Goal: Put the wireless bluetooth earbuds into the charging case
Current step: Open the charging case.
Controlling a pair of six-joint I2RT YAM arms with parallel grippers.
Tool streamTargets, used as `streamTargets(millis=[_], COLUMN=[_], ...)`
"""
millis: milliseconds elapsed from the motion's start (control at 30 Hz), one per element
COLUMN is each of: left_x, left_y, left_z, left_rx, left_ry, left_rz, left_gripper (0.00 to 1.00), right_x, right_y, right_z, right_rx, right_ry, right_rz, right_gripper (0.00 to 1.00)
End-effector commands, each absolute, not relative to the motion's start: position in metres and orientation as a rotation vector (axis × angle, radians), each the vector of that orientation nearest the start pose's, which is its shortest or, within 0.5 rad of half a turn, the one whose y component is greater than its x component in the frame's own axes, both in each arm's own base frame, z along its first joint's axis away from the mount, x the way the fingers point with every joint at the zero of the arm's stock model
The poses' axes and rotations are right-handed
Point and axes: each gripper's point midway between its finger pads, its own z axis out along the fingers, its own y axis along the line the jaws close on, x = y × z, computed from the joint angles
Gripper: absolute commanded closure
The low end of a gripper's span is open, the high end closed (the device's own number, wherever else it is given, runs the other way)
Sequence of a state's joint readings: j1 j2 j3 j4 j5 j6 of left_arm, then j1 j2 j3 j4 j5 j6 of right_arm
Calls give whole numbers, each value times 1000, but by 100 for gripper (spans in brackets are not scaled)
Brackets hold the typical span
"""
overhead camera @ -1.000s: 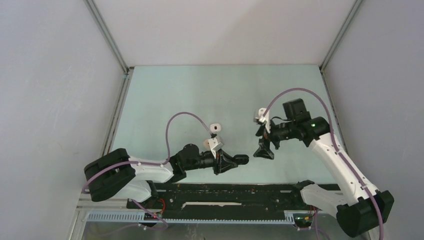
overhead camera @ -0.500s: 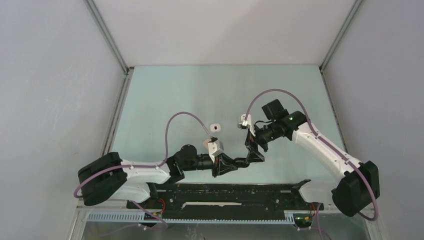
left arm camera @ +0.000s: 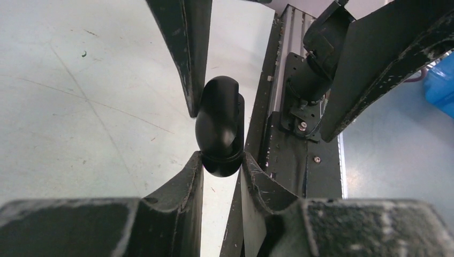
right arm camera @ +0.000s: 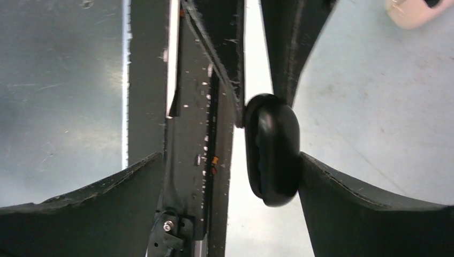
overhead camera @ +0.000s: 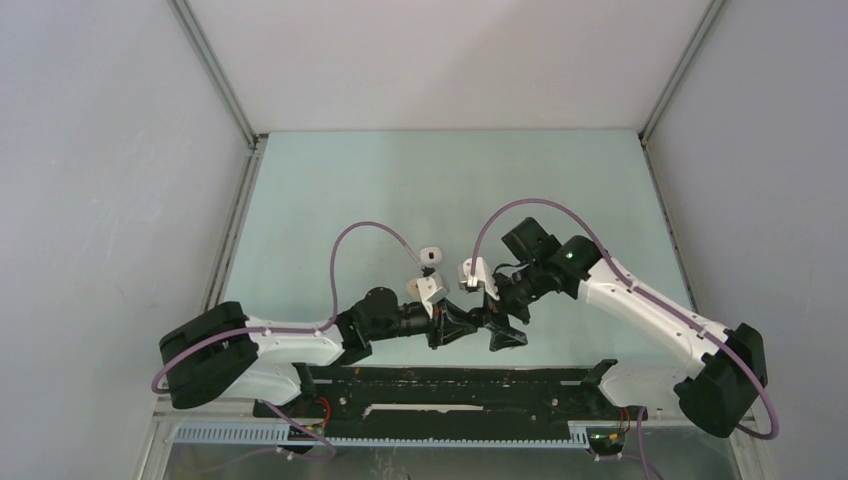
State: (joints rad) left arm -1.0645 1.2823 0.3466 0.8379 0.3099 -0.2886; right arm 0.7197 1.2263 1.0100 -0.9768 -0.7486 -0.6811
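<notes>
My left fingers (left arm camera: 179, 187) clamp the black charging case (left arm camera: 218, 126) at the centre of the left wrist view, its long axis running up the frame, away from my fingertips. My right fingers (right arm camera: 353, 198) stand wide apart astride it, one just beside its right flank.

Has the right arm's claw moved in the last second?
Yes. The right gripper has swung left and nearer the black rail along the front edge, up to the black case in the left gripper.
</notes>
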Motion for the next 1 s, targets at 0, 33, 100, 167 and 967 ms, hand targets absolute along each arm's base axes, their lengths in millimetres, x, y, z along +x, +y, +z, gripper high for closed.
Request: streamTargets(millis=[0,33,100,167,967], left_x=[134,131,126,119,94], left_y=[-362,-363,-363,-363,-363], left_z=[161,159,159,159,157], left_rx=[848,863,902,945,1150], left_ry=[1532,1527,1504,1474,1369], left_rz=[-1273,-1280,-1284,-1284,-1236], left_gripper=[100,100,100,100,98], right_x=[146,154,169,178,149], right_y=[221,221,220,220,230], right_z=[150,152,162,172,160], right_rx=[-1691,-1635,-1522,-1443,-1537], right_ry=[1929,1943,1943,1920,2029], right_rz=[798,800,845,916,1266], right_gripper=[7,7,6,6,16])
